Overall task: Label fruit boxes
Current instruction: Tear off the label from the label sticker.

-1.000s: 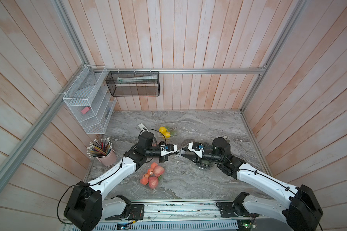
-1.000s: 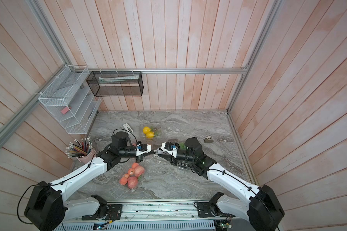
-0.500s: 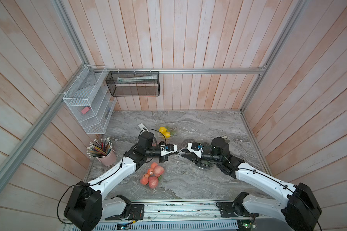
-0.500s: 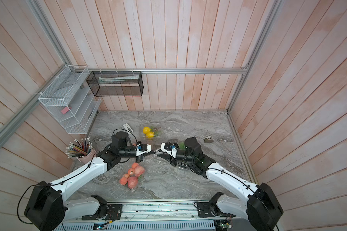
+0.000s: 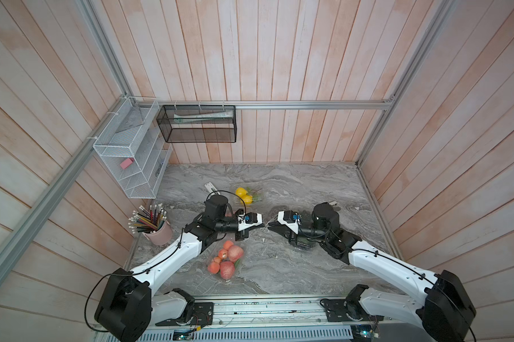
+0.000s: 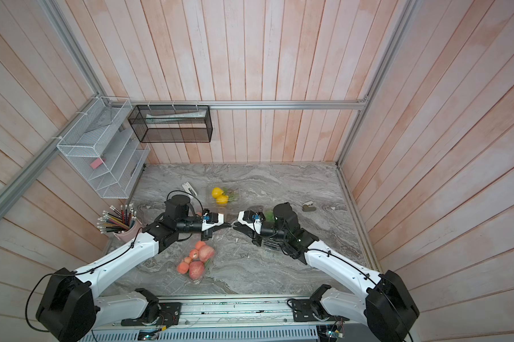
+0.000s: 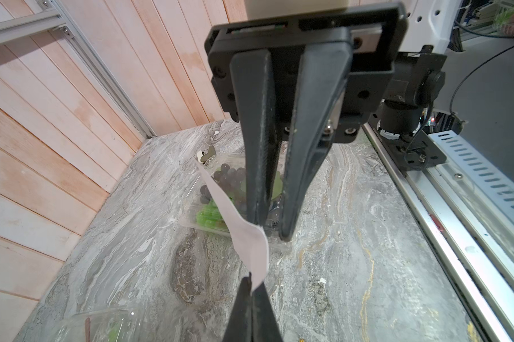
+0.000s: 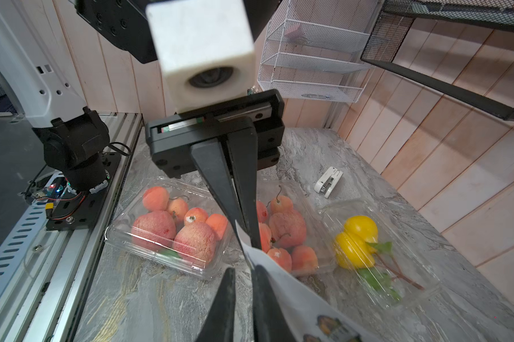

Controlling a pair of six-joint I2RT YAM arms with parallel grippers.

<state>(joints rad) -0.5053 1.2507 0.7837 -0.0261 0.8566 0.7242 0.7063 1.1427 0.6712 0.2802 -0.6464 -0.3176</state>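
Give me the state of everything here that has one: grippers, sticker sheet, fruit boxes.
sticker sheet, held off the table, curled
left gripper, shut on the sticker sheet
right gripper, slightly open at the sheet, gripping nothing visible
yellow-fruit box, closed, no label visible
apple box by the rail, closed, no label visible
second apple box, closed, no label visible
grape box, closed, partly hidden

The counter (image 5: pixel 294 266) is smooth grey marbled stone with a dull sheen. The fruit boxes (image 8: pixel 125 213) are clear, glossy plastic. The sticker sheet (image 7: pixel 249 245) is thin matt white paper. At twelve o'clock the wall (image 5: pixel 249 59) is pale wood planks; at ten o'clock, a white metal-mesh rack (image 5: pixel 131 160).
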